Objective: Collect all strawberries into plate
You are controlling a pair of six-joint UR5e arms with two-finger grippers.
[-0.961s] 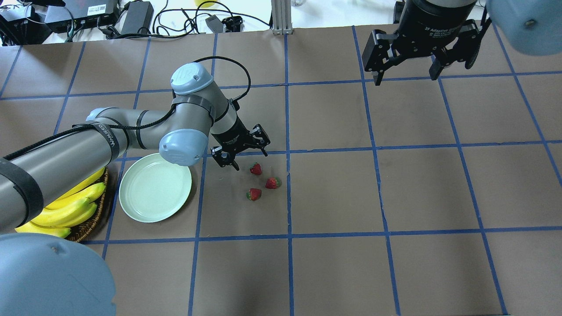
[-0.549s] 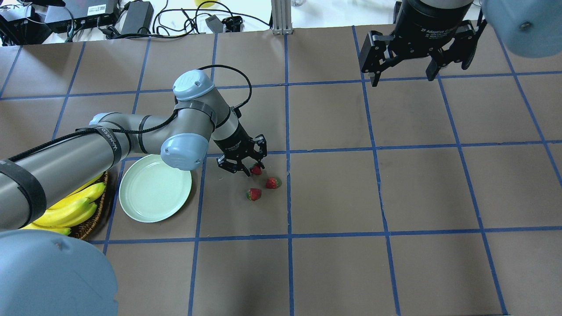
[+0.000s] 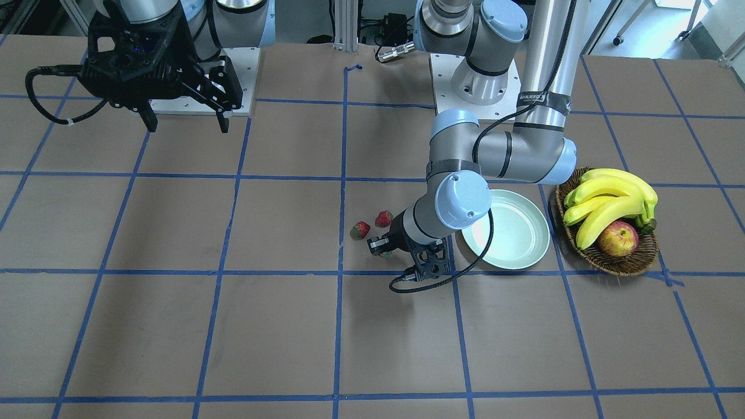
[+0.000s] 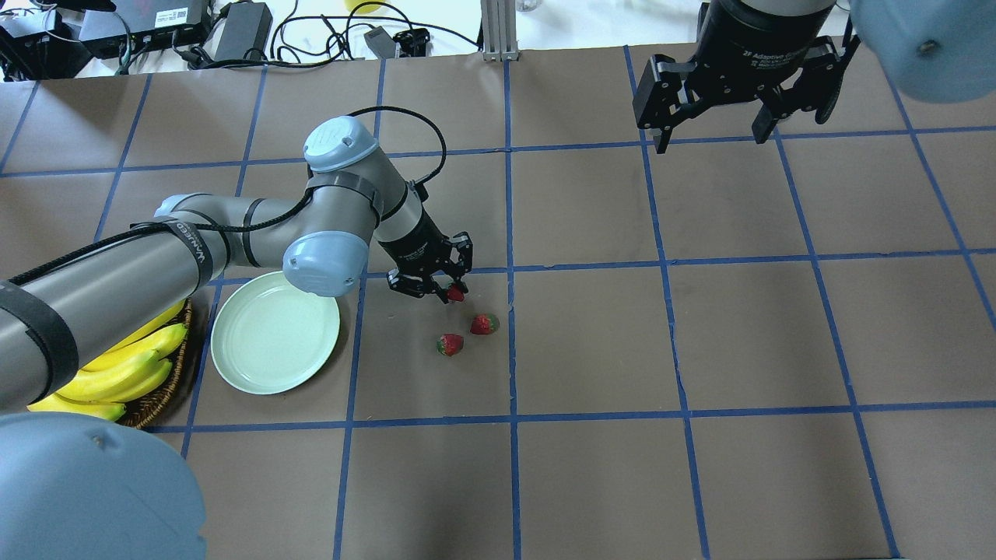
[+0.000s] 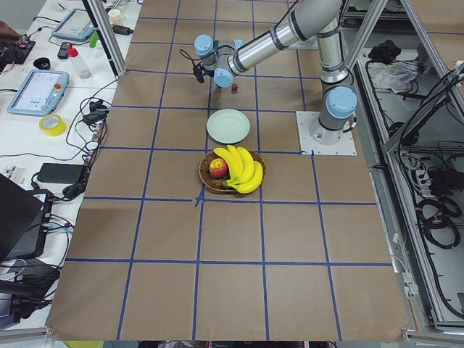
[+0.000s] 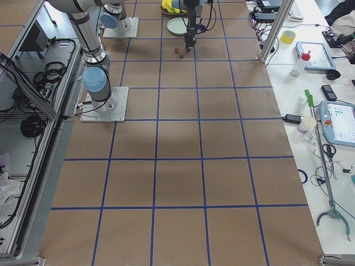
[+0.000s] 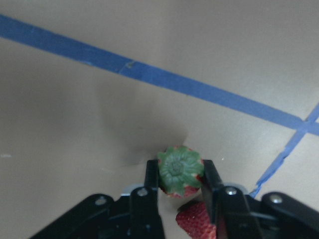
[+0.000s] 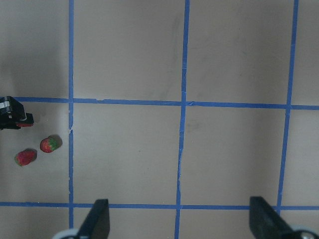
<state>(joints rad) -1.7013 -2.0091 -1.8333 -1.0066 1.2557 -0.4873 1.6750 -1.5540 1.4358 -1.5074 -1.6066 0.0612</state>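
Note:
My left gripper (image 4: 450, 292) is shut on one strawberry (image 7: 178, 172), green top up between the fingers, low over the table; it also shows in the front-facing view (image 3: 381, 249). Two other strawberries (image 4: 484, 323) (image 4: 450, 344) lie on the brown paper just on the near side of it and show in the front-facing view (image 3: 360, 229) (image 3: 383, 218) and the right wrist view (image 8: 50, 144) (image 8: 25, 157). The pale mint-green plate (image 4: 275, 330) sits to the gripper's left, with nothing in it, partly under the left arm (image 3: 518, 233). My right gripper (image 4: 731, 117) is open and empty, high at the far right.
A wicker basket (image 3: 605, 259) with bananas (image 3: 611, 195) and a red-yellow apple (image 3: 618, 238) stands beside the plate, on its far side from the berries. Cables and boxes lie beyond the table's far edge (image 4: 233, 31).
My left gripper moved onto the nearest strawberry and shut on it, then shifted slightly back with it. The right gripper stayed put.

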